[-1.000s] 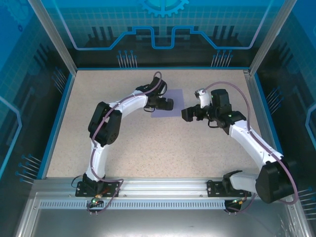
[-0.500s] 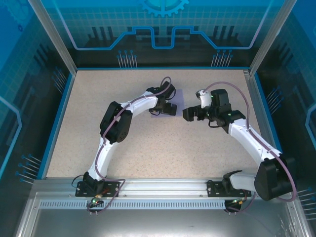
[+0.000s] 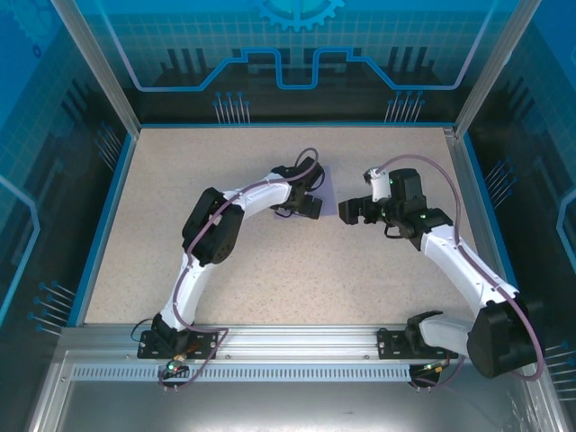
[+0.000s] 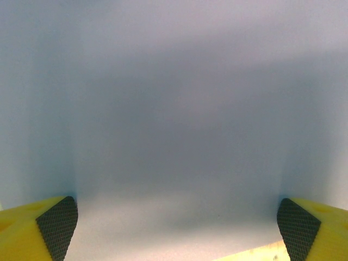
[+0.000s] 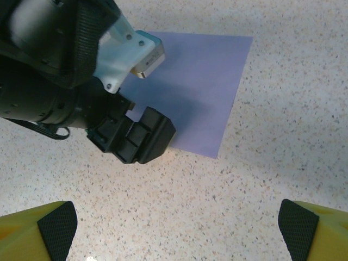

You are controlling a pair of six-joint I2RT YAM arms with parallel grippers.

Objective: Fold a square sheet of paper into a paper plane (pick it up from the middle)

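The square sheet of paper (image 5: 204, 81) is plain lavender and lies flat on the speckled table. In the top view only its right strip (image 3: 327, 177) shows past the left arm. My left gripper (image 3: 304, 205) hangs low over the sheet's front edge. From its wrist, the paper (image 4: 174, 109) is a close blur with the gripper (image 4: 176, 225) open wide and nothing between the pads. My right gripper (image 3: 354, 212) hovers open just right of the sheet, over bare table (image 5: 179, 217), its fingertips (image 5: 57, 228) far apart. The paper plane is out of view.
In the right wrist view the left arm's black gripper body (image 5: 138, 136) covers the sheet's left part. A blue-edged rim (image 3: 108, 207) and glass walls bound the table. Bare speckled tabletop (image 3: 297, 270) lies in front of both grippers.
The left arm has swung right and come down over the sheet, covering most of it. The right gripper has drawn back slightly to the right.
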